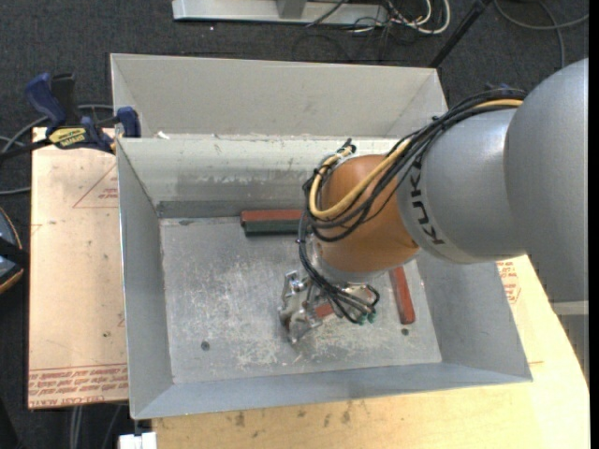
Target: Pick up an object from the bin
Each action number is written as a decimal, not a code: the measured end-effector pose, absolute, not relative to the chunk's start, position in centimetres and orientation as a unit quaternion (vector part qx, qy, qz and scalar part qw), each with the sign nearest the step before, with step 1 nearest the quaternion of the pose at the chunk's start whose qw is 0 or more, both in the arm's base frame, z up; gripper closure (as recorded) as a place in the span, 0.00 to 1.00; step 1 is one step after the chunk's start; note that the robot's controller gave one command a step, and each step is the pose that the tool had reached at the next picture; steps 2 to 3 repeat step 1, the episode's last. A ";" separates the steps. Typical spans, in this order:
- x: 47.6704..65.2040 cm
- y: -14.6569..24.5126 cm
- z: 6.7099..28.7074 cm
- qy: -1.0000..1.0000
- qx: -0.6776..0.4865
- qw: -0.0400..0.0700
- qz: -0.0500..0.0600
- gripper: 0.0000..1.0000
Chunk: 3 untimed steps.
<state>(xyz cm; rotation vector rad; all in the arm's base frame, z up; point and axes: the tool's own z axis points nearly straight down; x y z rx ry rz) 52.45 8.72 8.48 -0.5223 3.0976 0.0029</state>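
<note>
smooth grey arm, metal end effector down at scuffed bin floor, can't tell its grip, long red bar behind.

The gripper points steeply downward, its metal body slightly tilted. Just above it and to its right sits the rounded orange cover on the wrist. Yellow and black cables loop over that cover and run down toward the gripper. Behind the cover, the thick grey arm stretches away up and to the right.
</note>
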 end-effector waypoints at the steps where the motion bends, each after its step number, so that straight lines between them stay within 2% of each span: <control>1: 52.3 7.1 21.9 0.984 -0.179 0.001 0.001 1.00; 3: 52.3 7.1 21.9 0.984 -0.179 0.001 0.001 1.00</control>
